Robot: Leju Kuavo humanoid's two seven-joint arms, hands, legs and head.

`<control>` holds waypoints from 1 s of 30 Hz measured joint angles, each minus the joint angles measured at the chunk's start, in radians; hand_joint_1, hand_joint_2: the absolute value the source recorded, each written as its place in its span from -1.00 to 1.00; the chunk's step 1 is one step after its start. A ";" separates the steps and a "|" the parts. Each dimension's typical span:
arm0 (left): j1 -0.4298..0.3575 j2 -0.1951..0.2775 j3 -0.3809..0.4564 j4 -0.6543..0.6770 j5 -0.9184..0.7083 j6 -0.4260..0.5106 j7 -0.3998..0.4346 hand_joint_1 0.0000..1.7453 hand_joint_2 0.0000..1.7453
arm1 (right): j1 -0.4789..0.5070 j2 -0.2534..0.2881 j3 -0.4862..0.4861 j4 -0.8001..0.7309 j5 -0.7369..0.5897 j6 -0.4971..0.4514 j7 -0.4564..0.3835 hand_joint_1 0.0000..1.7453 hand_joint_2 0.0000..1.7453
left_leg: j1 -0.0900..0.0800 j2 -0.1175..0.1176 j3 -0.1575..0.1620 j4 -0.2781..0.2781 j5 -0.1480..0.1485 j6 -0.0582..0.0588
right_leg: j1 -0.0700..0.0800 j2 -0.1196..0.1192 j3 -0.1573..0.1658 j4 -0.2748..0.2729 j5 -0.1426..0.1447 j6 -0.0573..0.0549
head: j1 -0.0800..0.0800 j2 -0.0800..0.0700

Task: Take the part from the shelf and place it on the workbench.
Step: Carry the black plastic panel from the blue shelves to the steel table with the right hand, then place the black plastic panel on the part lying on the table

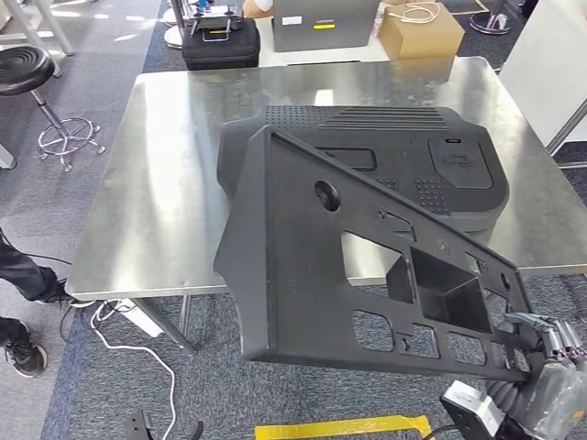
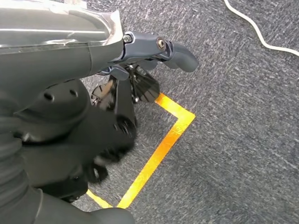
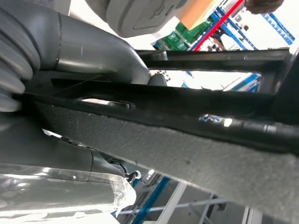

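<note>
A large black plastic part (image 1: 304,275), a moulded panel with cut-outs and a box-shaped pocket, hangs tilted in the air over the front edge of the steel workbench (image 1: 166,183). My right hand (image 1: 547,353) grips it by its lower right corner. The right wrist view shows the part's dark edge (image 3: 176,135) clamped between the thumb (image 3: 98,51) and the fingers. A second, similar black part (image 1: 415,156) lies flat on the workbench behind it. My left hand (image 2: 116,93) hangs over the carpet, thumb stretched out, holding nothing.
A black case (image 1: 221,41), a grey laptop (image 1: 326,23) and a cardboard box (image 1: 421,32) stand beyond the bench's far edge. A stool (image 1: 27,69) is at far left, a person's shoes (image 1: 21,353) by the left edge. White cable (image 1: 131,344) and yellow floor tape (image 1: 339,427) lie below.
</note>
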 joint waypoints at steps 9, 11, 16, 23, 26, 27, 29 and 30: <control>0.000 0.001 0.000 0.000 0.000 0.003 0.001 -1.00 1.00 | 0.001 0.000 0.000 0.003 0.000 0.000 0.006 1.00 1.00 | -0.012 0.002 0.027 -0.162 0.143 0.029 | 0.008 0.006 0.045 0.000 -0.040 0.016 | 0.001 0.000; 0.001 0.000 0.000 0.000 0.001 0.003 0.001 -1.00 1.00 | 0.001 -0.001 0.000 0.002 0.001 0.000 0.008 1.00 1.00 | -0.009 0.001 0.034 -0.177 0.140 0.033 | 0.007 0.006 0.047 -0.001 -0.044 0.027 | 0.001 0.000; 0.000 -0.002 0.000 0.000 0.000 0.002 0.001 -1.00 1.00 | 0.000 -0.004 0.001 0.002 0.001 0.000 0.010 1.00 1.00 | 0.002 0.003 0.057 -0.192 0.133 0.045 | -0.002 0.002 -0.072 0.225 -0.137 0.055 | 0.004 0.000; 0.000 -0.002 0.000 0.000 0.000 0.010 0.008 -1.00 1.00 | -0.002 -0.008 0.002 0.009 0.003 0.000 0.012 1.00 1.00 | 0.003 -0.003 0.095 -0.190 0.096 0.022 | -0.007 0.003 -0.033 0.034 0.026 0.057 | 0.004 0.000; 0.000 -0.001 0.000 0.000 0.000 0.027 0.016 -1.00 1.00 | -0.001 -0.009 0.001 0.009 0.007 0.000 0.015 1.00 1.00 | 0.000 -0.002 0.092 -0.188 0.094 0.023 | -0.008 0.007 -0.028 0.015 0.015 0.044 | 0.003 0.000; 0.000 0.000 0.000 0.000 0.000 0.032 0.019 -1.00 1.00 | -0.001 -0.009 0.000 0.009 0.009 0.000 0.015 1.00 1.00 | 0.000 -0.002 0.094 -0.191 0.095 0.025 | -0.008 0.008 -0.028 0.015 0.013 0.043 | 0.002 0.000; -0.001 0.000 0.000 0.000 0.000 0.037 0.021 -1.00 1.00 | -0.002 -0.009 -0.001 0.008 0.012 0.000 0.017 1.00 1.00 | 0.000 -0.002 0.099 -0.198 0.095 0.025 | -0.007 0.009 -0.027 0.015 0.010 0.038 | 0.002 0.000; -0.001 0.000 0.000 0.000 0.000 0.035 0.020 -1.00 1.00 | -0.002 -0.009 0.000 0.008 0.013 0.000 0.018 1.00 1.00 | 0.000 -0.002 0.101 -0.201 0.095 0.025 | -0.006 0.009 -0.027 0.015 0.009 0.036 | 0.002 0.000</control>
